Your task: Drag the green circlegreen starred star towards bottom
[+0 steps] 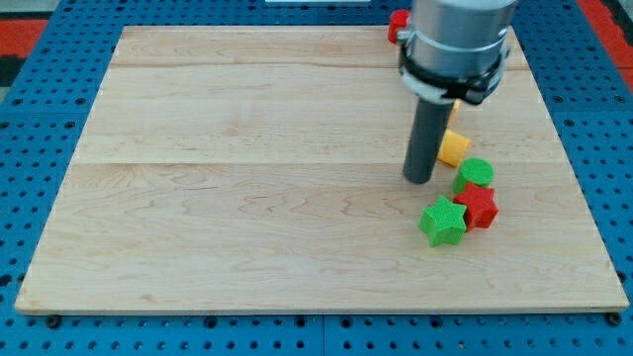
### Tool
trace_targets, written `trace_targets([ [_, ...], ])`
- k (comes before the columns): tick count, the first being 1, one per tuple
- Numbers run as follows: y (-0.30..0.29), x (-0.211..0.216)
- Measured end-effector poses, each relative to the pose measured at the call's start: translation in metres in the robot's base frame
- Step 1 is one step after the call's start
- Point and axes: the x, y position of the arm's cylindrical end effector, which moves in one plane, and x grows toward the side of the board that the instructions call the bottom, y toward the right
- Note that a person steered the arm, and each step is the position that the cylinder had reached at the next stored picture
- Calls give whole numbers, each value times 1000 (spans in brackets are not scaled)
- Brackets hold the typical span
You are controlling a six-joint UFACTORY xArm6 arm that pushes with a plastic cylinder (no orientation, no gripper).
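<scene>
A green star block [442,221] lies on the wooden board at the view's lower right. A red star block [478,205] touches its right side. A green circle block [475,173] sits just above the red star. My tip [419,180] rests on the board just above and to the left of the green star, and left of the green circle, apart from both.
A yellow block [454,147] lies just right of the rod, partly behind it. A red block [398,24] sits at the board's top edge, partly hidden by the arm. The wooden board [247,198] lies on a blue pegboard surface.
</scene>
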Motion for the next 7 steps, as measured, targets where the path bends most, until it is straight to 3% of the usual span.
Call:
trace_targets([
  [3, 40, -47],
  [4, 55, -40],
  [6, 46, 24],
  [7, 41, 28],
])
